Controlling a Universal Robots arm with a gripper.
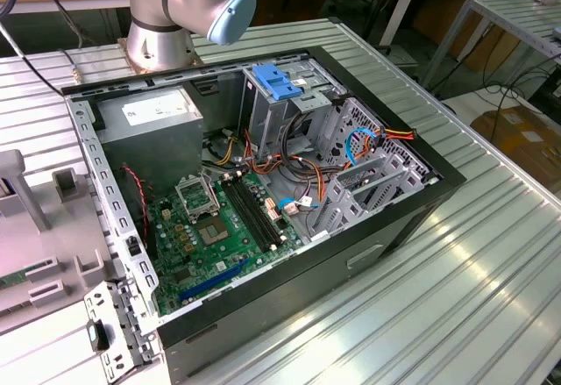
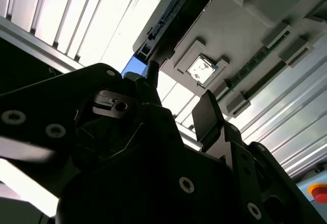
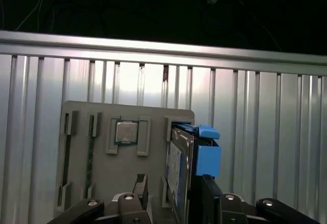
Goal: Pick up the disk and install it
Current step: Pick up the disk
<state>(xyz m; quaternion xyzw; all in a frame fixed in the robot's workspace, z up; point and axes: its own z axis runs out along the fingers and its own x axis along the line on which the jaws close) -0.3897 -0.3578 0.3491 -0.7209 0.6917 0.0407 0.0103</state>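
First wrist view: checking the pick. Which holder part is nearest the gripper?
The disk, on edge with blue rails; the square chip lies flat, apart.

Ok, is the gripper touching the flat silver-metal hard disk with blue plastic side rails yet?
Not yet. In the first wrist view one gripper finger stands clear of the disk; the other overlaps its blue rail.

We are seeing sheen streaking the ribbed table (image 1: 473, 262) at five o'clock; the gripper (image 2: 179, 91) is showing backlit in the second wrist view.

Silver disk (image 3: 179, 170) with blue side rails, upright on edge in grey holder (image 3: 102, 178)
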